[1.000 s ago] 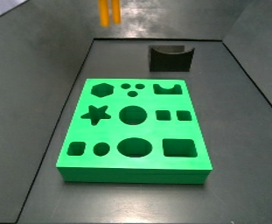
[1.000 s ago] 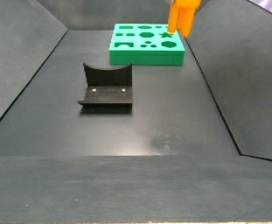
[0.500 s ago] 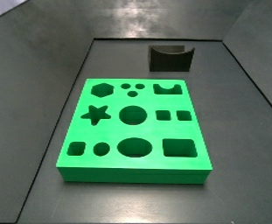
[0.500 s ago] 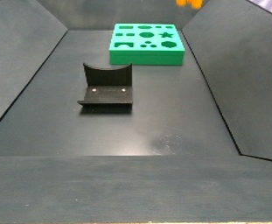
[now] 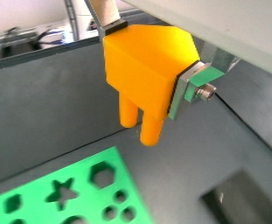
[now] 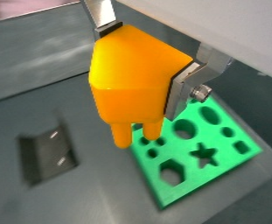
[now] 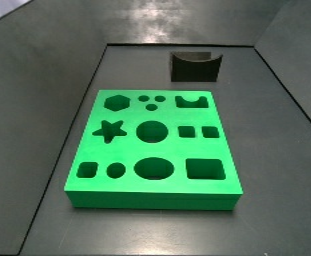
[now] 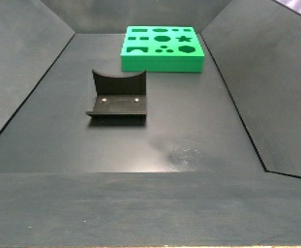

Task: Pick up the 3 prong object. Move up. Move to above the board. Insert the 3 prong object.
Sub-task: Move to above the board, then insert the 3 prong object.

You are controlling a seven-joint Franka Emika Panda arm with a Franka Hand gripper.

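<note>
Orange 3 prong object (image 5: 148, 68) clamped between gripper (image 6: 149, 54) fingers (image 5: 191, 80), legs down, held high above floor, green board (image 6: 197, 147) below it in both wrist views, fixture (image 8: 116, 96) well apart from board, gripper outside both side views

The gripper (image 5: 149, 52) shows only in the wrist views, high above the floor, its silver fingers (image 6: 200, 72) clamped on the 3 prong object (image 6: 132, 79); clear air lies under the prongs. The board (image 7: 152, 146) lies flat with nothing standing on it, its cut-outs unblocked from above. The fixture (image 8: 118, 96) stands well apart from the board, the only raised obstacle on the dark floor (image 8: 153, 145). Sloping dark walls (image 7: 38, 70) close in both sides.
</note>
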